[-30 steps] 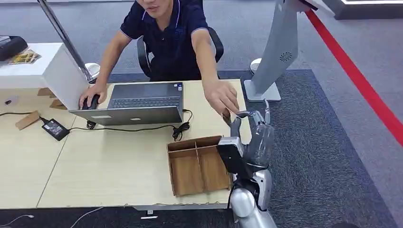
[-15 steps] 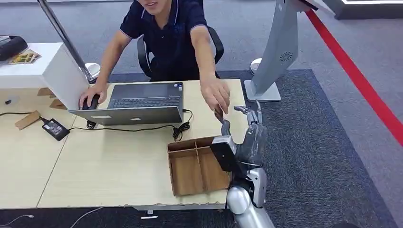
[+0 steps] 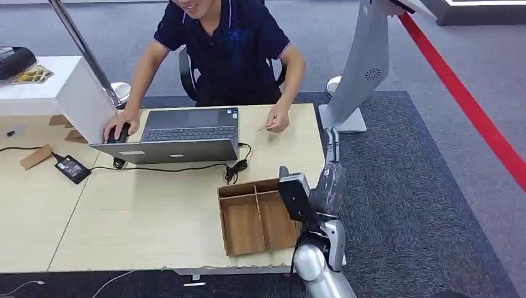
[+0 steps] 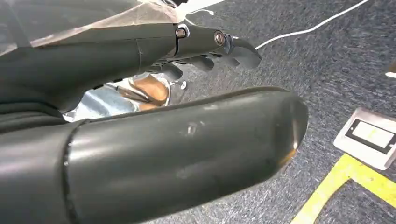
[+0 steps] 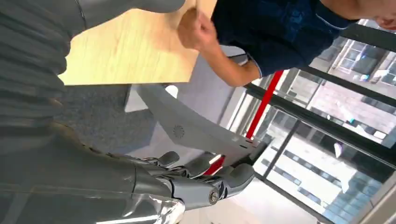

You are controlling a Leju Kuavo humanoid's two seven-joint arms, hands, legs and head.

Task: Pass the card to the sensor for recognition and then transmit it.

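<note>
Right hand (image 3: 332, 162) raised at the table's right edge, fingers straight and pointing up, nothing between them; the right wrist view (image 5: 205, 182) shows the same, fingers extended and apart over open air. It stands just beside the partitioned cardboard box (image 3: 253, 217), which sits on the light wooden table (image 3: 155, 211) near its front right corner.

Person in a dark polo shirt (image 3: 229, 43) seated behind the table. One of the person's hands (image 3: 277, 119) is closed loosely above the tabletop, well apart from the robot's hand; something small and pale seems pinched in it, probably the card (image 3: 268, 126), but it is too small to confirm. The person's other hand (image 3: 119, 128) rests on a mouse beside the open laptop (image 3: 180, 133).

Black power brick (image 3: 72, 167) and cable left of the laptop. Grey kiosk stand (image 3: 363, 68) on carpet off the table's far right corner.

Left hand (image 4: 219, 46) seen in the left wrist view over grey carpet, fingers curled slightly, holding nothing. A small white device (image 4: 369, 137) lies on the floor by a yellow line (image 4: 336, 186).
</note>
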